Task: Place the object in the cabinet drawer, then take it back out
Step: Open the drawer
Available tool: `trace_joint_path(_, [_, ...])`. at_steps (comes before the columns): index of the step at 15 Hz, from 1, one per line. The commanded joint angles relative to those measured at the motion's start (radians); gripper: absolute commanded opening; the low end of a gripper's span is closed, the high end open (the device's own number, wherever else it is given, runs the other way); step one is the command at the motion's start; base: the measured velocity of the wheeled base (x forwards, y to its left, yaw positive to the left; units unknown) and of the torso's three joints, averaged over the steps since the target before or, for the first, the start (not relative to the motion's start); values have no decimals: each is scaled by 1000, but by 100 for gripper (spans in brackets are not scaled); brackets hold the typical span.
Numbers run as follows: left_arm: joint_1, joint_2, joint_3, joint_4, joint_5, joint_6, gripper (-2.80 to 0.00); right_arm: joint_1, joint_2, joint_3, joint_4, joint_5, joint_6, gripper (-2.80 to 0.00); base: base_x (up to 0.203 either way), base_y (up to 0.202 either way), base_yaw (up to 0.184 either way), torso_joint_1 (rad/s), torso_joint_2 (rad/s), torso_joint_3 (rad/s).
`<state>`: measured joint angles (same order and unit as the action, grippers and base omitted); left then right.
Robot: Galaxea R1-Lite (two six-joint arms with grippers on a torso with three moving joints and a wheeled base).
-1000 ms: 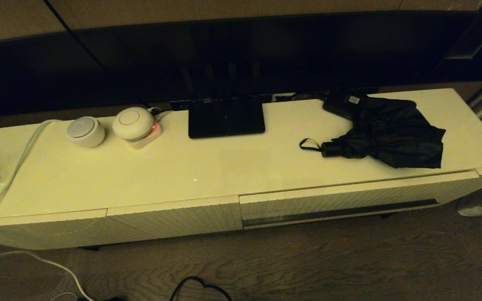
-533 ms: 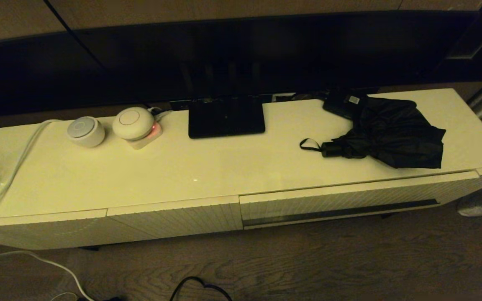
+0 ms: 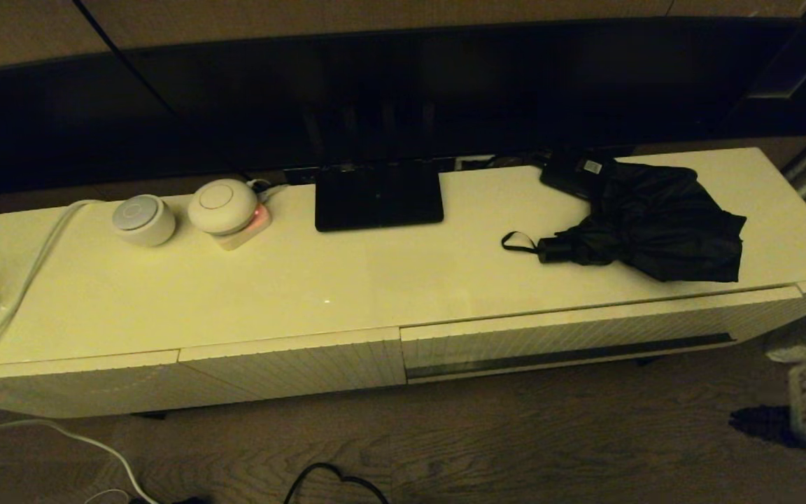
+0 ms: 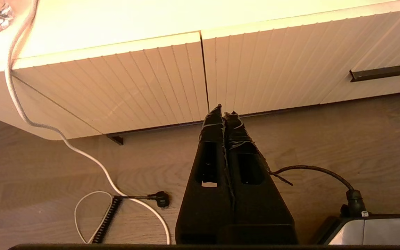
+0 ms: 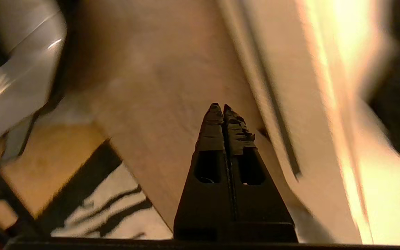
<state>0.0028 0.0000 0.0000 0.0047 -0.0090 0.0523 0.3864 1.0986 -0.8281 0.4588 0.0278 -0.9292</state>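
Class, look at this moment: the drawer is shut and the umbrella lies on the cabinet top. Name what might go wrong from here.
1. The umbrella has loose, baggy fabric, so a pinch may catch cloth only and let it sag or slip.
2. It lies against the small black box; lifting it could drag the box.
3. The drawer offers only a thin dark handle strip, and the right tool is shut and off to the side, so a hurried pull may miss.

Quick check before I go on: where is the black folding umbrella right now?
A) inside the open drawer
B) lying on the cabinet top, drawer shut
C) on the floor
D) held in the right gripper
B: the black folding umbrella with loose fabric lies on the cream cabinet top, above the shut ribbed cream drawer with the dark handle strip.
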Motion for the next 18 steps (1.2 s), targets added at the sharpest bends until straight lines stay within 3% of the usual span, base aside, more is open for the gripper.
trace_joint_path(1, [0,0,3,0,0,0,-280,137,102,39,-4,-52,-8,-280,0,0,0,0,0,0])
trace_joint_path(4, [0,0,3,0,0,0,-280,194,163,170,-106,-120,-7,-280,0,0,0,0,0,0])
trace_joint_path(8, [0,0,3,0,0,1,-280,200,293,348,-423,-131,-8,-280,0,0,0,0,0,0])
trace_joint_path(13, [0,0,3,0,0,0,-280,190,394,393,-537,-128,-25,-280,0,0,0,0,0,0])
trace_joint_path(18, [0,0,3,0,0,0,-280,64,441,432,-611,-123,-255,-280,0,0,0,0,0,0])
